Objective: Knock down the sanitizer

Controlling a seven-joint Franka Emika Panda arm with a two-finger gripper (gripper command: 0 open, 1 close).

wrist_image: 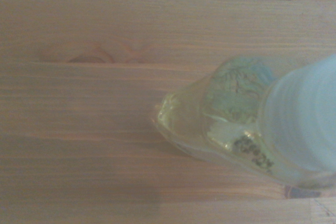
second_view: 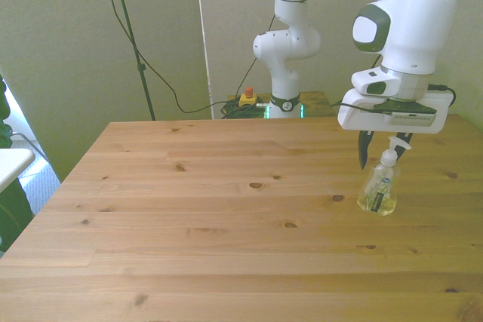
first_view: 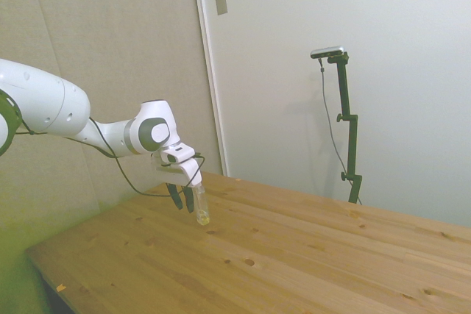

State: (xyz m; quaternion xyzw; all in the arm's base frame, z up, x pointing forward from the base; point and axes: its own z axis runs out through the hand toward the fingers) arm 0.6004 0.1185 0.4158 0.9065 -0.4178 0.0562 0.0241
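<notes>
The side view stands well off one edge of the table (first_view: 294,255) and looks across it toward a pale wall. The front view faces the table (second_view: 226,209) from across its near edge, slightly above. The wrist view looks steeply down, very close and probably blurred, on the sanitizer (wrist_image: 247,124), which shows in the side view (first_view: 201,206) and front view (second_view: 379,186) too.

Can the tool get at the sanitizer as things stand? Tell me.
Probably yes. The tool already hangs over the sanitizer, its open fingers behind the white pump top. The bottle stands upright on the bare wooden table, with nothing near to block a sideways push.
</notes>
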